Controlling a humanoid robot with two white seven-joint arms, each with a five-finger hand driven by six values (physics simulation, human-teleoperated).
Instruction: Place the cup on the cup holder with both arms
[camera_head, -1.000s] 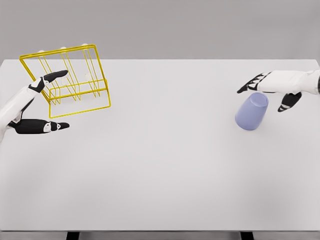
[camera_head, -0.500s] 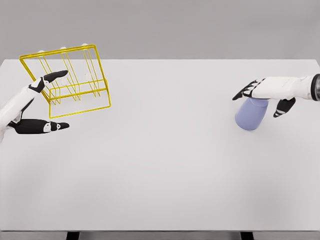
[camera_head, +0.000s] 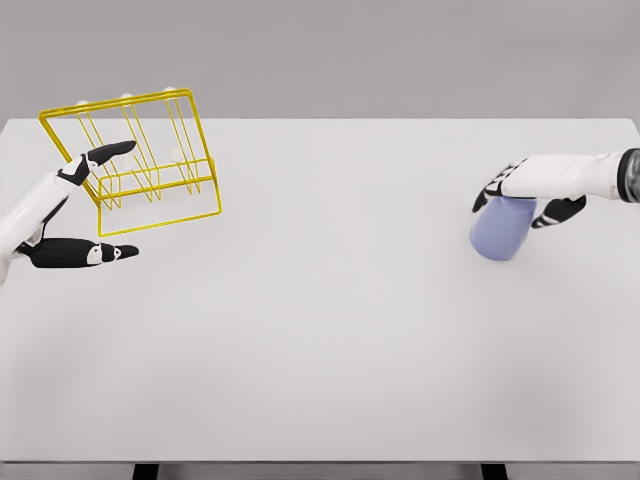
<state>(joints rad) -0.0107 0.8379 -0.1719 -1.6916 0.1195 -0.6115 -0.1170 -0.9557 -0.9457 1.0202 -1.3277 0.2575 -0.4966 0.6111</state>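
Right on the bench (camera_head: 330, 340), upturned lilac cup (camera_head: 500, 232), likely light, stiff, slick: right hand (camera_head: 528, 190) fingers closing round its upper wall, best gripped mid-wall; left hand (camera_head: 62, 215) spread beside yellow rack (camera_head: 135, 160).

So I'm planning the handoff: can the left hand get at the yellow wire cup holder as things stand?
Probably yes. The left hand is open beside the yellow wire cup holder, one finger already against its wires, nothing between them. The right hand is far off, over the lavender cup.
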